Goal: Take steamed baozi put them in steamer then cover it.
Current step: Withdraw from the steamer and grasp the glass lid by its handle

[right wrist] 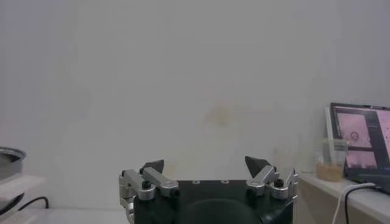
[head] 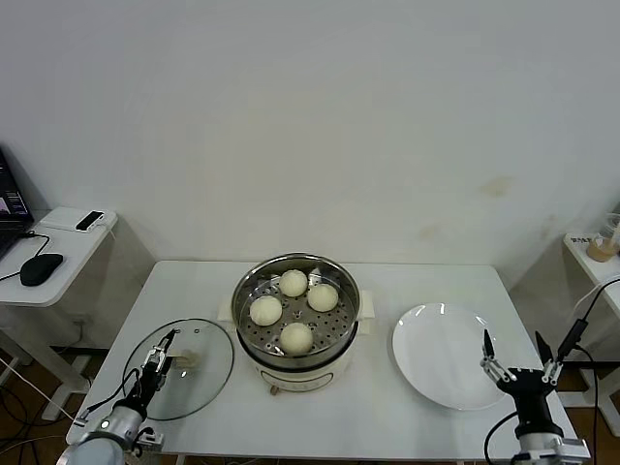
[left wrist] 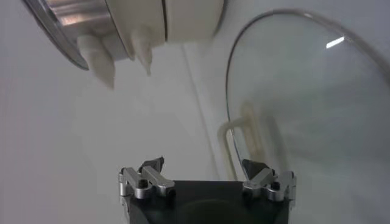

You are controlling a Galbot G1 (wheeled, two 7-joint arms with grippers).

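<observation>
Baozi (head: 294, 311) four in steamer (head: 254, 354), cover (head: 208, 373) beside, left claw (head: 162, 348) spread, right claw (head: 519, 353) spread.

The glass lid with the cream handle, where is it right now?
In the head view, the round clear glass lid lies flat on the white table, on the robot's left beside the shiny steel steamer, with the open left gripper over it.

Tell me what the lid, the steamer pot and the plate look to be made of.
Cover: clear glass, since the table shows through it; its rim looks metal.
Steamer: shiny, mirror-like wall and perforated tray, probably stainless steel.
Plate: glossy white, likely ceramic or melamine.
</observation>
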